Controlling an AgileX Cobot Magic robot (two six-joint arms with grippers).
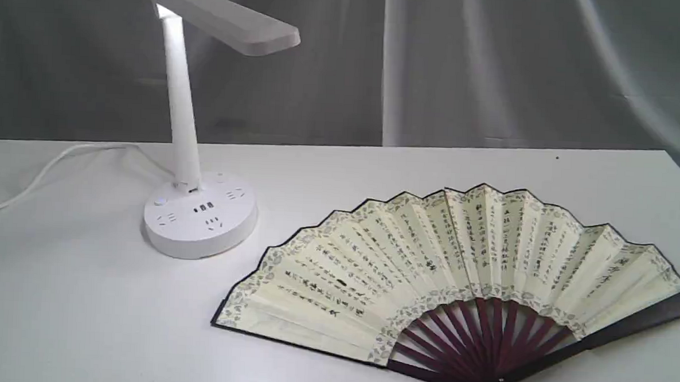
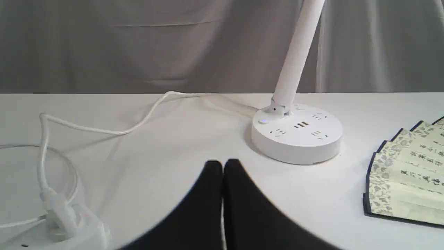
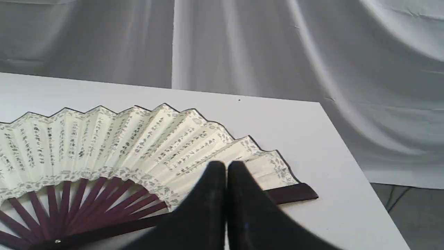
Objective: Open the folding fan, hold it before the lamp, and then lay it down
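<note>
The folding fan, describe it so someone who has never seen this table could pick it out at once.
Start at the white table with the white desk lamp standing on it. Beside the lamp's round base, the folding fan lies spread open and flat. It is the only patterned thing: cream pleats with black calligraphy and dark maroon ribs.

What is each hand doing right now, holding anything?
Left hand: closed, holding nothing.
Right hand: closed, holding nothing; the fan lies spread open on the table.
</note>
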